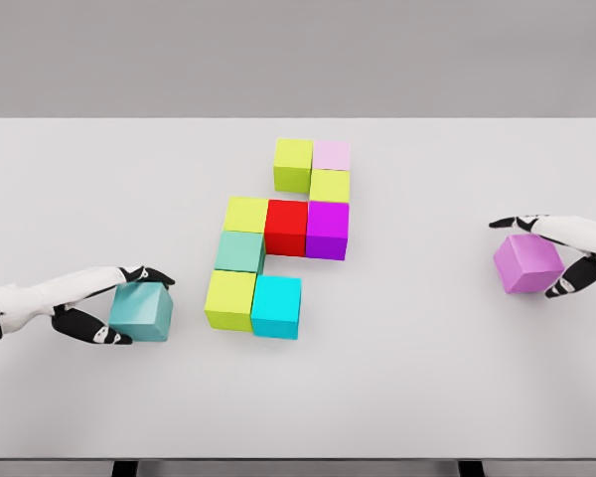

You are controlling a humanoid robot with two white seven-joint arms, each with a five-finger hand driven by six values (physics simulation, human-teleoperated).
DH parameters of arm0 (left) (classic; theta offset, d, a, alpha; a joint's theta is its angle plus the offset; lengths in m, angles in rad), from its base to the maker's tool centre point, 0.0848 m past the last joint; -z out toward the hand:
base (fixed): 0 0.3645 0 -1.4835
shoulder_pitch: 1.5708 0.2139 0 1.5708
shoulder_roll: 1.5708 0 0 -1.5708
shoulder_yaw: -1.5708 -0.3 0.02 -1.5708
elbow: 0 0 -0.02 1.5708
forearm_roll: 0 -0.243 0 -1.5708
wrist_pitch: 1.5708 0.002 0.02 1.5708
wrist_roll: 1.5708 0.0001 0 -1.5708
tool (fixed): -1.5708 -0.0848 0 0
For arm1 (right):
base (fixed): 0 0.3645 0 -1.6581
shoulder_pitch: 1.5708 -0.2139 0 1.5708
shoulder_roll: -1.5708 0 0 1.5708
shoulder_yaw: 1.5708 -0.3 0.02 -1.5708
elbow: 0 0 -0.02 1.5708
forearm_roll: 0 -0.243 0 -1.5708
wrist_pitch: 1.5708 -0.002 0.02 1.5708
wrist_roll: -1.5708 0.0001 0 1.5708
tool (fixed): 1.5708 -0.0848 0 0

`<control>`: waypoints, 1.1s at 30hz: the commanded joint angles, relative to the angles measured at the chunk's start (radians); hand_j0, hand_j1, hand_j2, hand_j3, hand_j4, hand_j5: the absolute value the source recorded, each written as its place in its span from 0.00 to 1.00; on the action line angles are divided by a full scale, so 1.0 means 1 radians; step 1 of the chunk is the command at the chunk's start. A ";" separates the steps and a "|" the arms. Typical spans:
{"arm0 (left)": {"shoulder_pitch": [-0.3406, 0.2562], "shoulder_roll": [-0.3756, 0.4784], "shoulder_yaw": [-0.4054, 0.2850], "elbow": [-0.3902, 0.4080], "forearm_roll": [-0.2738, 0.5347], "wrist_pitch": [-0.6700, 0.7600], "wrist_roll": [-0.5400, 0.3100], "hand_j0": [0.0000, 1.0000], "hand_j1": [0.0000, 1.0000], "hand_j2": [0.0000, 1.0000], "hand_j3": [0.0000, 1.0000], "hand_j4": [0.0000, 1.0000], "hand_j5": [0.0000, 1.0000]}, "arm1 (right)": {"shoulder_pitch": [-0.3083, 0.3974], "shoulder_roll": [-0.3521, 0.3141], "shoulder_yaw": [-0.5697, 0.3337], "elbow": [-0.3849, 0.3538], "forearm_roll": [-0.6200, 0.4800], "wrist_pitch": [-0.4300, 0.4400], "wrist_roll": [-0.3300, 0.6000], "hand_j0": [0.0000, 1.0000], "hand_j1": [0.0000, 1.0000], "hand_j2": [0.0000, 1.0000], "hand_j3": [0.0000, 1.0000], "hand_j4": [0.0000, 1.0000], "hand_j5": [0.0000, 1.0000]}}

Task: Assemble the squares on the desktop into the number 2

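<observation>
Bright, even, diffuse light — soft faint shadows beneath the cubes (pixel 278 238); sharp throughout, no glare.

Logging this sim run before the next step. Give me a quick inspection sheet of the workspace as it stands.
Surface: white table, flat, bare apart from the cubes.
Job's things: nine cubes joined at centre: yellow-green, pale pink, yellow-green on top; yellow-green, red, purple cube in the middle row; green cube below; yellow-green and cyan cube at the bottom. The last bottom spot is unfilled.
Clutter: nothing seen.
Grippers: left robot hand grasps a teal cube; right robot hand is open around a violet cube.
Cables: nothing seen.
Surroundings: plain grey backdrop.
</observation>
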 commanded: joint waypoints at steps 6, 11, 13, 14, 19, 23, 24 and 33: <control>0.000 0.000 -0.006 0.002 -0.007 -0.006 -0.001 0.49 0.49 0.49 0.49 0.49 0.49 | -0.014 -0.001 0.008 0.000 0.006 0.005 0.000 1.00 1.00 1.00 1.00 1.00 1.00; -0.014 0.000 0.000 0.002 -0.003 0.004 -0.001 0.43 0.43 0.43 0.43 0.43 0.43 | -0.029 0.007 0.037 0.005 0.013 0.005 0.000 1.00 1.00 1.00 1.00 1.00 1.00; -0.029 -0.009 0.001 0.015 0.000 0.005 -0.002 0.42 0.42 0.42 0.42 0.42 0.42 | -0.037 0.007 0.043 0.011 0.013 0.005 0.000 1.00 1.00 1.00 1.00 1.00 1.00; -0.049 -0.017 0.001 0.028 0.000 0.008 -0.002 0.41 0.41 0.41 0.41 0.41 0.41 | -0.038 0.007 0.043 0.011 0.013 0.005 0.000 1.00 1.00 1.00 1.00 1.00 1.00; -0.127 -0.101 0.005 0.089 0.000 0.102 -0.004 0.41 0.41 0.41 0.41 0.41 0.41 | -0.038 0.007 0.045 0.013 0.015 0.002 0.000 1.00 1.00 1.00 1.00 1.00 1.00; -0.186 -0.205 0.006 0.186 -0.003 0.152 -0.005 0.39 0.39 0.39 0.39 0.39 0.39 | -0.041 0.007 0.045 0.019 0.030 -0.004 0.000 0.92 0.92 0.92 0.92 0.92 0.92; -0.193 -0.216 0.009 0.186 -0.006 0.166 -0.004 0.39 0.39 0.39 0.39 0.39 0.39 | -0.041 0.007 0.045 0.017 0.032 -0.004 0.000 0.90 0.90 0.90 0.90 0.90 0.90; -0.296 -0.370 0.047 0.339 -0.019 0.283 -0.008 0.39 0.39 0.39 0.39 0.39 0.39 | -0.041 0.009 0.043 0.017 0.030 -0.035 0.000 0.62 0.62 0.62 0.62 0.62 0.62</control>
